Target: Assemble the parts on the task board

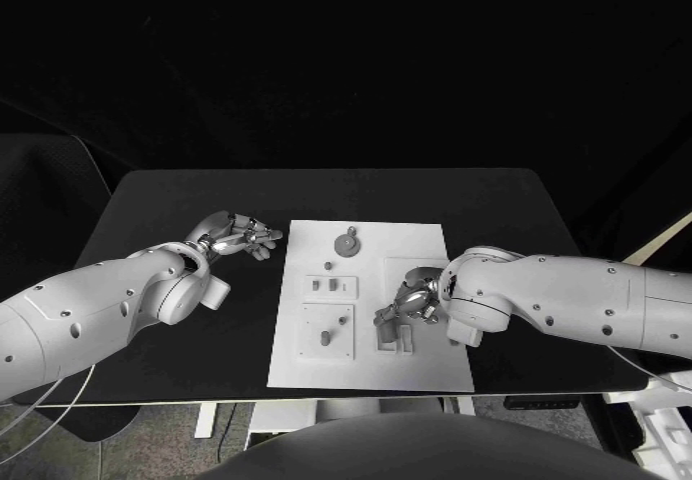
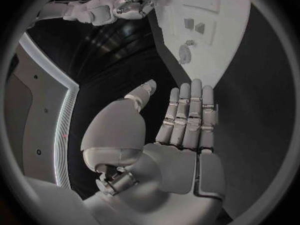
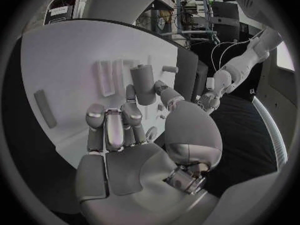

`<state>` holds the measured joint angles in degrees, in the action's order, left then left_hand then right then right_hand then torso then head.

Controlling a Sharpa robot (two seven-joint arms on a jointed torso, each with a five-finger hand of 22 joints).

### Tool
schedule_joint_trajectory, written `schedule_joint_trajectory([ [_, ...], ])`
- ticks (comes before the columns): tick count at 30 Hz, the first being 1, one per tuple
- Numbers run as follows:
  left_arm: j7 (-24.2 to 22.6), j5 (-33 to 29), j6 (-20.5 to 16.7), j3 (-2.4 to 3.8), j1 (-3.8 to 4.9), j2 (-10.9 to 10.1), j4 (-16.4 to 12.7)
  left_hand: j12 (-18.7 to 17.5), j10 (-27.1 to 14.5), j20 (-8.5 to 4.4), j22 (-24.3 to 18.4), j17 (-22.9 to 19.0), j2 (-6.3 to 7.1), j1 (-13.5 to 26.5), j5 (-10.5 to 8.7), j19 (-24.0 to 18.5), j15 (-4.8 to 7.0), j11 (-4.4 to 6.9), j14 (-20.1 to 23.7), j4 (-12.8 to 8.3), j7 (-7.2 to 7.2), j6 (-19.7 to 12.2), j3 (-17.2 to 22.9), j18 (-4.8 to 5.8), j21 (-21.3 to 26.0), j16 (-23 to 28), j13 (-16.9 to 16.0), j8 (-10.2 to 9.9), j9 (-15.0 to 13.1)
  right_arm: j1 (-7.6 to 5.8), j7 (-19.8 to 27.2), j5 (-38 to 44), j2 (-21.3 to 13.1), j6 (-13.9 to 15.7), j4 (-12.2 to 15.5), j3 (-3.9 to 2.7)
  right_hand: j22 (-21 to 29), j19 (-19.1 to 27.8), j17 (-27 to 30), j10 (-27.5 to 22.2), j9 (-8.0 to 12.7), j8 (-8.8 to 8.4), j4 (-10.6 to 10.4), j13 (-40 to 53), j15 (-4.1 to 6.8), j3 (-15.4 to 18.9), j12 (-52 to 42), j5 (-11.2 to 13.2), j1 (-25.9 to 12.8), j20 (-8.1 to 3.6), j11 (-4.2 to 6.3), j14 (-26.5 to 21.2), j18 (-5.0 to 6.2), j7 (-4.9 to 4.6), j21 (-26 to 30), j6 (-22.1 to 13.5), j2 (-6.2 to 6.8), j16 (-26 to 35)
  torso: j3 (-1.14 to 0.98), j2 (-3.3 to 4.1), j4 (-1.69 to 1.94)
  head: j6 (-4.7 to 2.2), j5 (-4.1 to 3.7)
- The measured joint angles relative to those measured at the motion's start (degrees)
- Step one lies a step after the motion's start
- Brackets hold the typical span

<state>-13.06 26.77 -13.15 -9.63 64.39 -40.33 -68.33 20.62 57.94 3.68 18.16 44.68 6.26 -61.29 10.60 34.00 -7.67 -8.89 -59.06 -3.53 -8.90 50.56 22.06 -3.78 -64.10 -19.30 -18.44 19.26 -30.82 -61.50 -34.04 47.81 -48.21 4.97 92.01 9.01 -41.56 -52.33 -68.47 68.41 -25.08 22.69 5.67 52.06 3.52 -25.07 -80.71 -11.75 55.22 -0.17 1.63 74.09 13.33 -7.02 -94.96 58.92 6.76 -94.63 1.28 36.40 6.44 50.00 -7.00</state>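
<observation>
The white task board [image 1: 368, 365] lies mid-table with grey parts on it: a round piece [image 1: 348, 240] at its far end and small blocks [image 1: 333, 287] lower down. My right hand [image 1: 414, 303] hovers over the board's right side. It pinches a grey cylindrical part [image 3: 144, 84] between thumb and fingers, above the board [image 3: 69, 60], beside two raised slots [image 3: 107, 78]. My left hand [image 1: 238, 237] rests off the board's left edge, near its far corner, over the black table. Its fingers [image 2: 187, 117] are straight, the thumb apart, and it holds nothing.
A raised plate with upright pieces [image 1: 329, 335] occupies the board's near left. A small peg [image 3: 170, 69] and a flat bar [image 3: 44, 107] lie on the board near my right hand. Black table [image 1: 173, 200] surrounds the board.
</observation>
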Motion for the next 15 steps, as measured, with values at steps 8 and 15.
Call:
schedule_joint_trajectory([
  [8,0.2,0.0,0.0,0.00,0.05,-0.2,-0.1,0.0,0.0,0.00,0.0,0.0,0.00,0.0,0.00,0.0,0.00,0.00,0.0,0.0,0.00,0.0,0.0,0.01,0.0,0.0,0.0,0.0,0.0,0.01,-0.3,0.0,0.0,-0.9,0.0,0.06,0.0,-0.1,-0.2,0.0,0.0,0.05,-0.9,0.0,-0.05,0.0,0.0,0.1,-1.0,0.09,-0.04,0.2,0.00,0.17,0.0,0.2,-0.97,0.0,-0.03,0.00,-0.03,0.00,0.15],
  [15,0.3,0.0,0.0,0.00,0.08,-0.2,-0.1,0.0,0.0,0.00,0.0,0.0,0.00,0.0,0.00,0.0,0.00,0.00,0.0,0.0,0.00,0.0,0.0,0.01,0.0,0.0,0.0,0.0,0.0,0.00,-0.5,0.1,-0.3,-2.2,-0.2,0.12,-0.1,-0.3,-0.7,0.1,-0.7,0.05,-2.2,-0.1,-0.04,-0.2,0.0,-0.3,-3.0,0.29,-0.11,0.6,-0.01,0.64,0.0,0.7,-2.49,0.0,-0.08,-0.01,-0.05,0.01,0.18],
])
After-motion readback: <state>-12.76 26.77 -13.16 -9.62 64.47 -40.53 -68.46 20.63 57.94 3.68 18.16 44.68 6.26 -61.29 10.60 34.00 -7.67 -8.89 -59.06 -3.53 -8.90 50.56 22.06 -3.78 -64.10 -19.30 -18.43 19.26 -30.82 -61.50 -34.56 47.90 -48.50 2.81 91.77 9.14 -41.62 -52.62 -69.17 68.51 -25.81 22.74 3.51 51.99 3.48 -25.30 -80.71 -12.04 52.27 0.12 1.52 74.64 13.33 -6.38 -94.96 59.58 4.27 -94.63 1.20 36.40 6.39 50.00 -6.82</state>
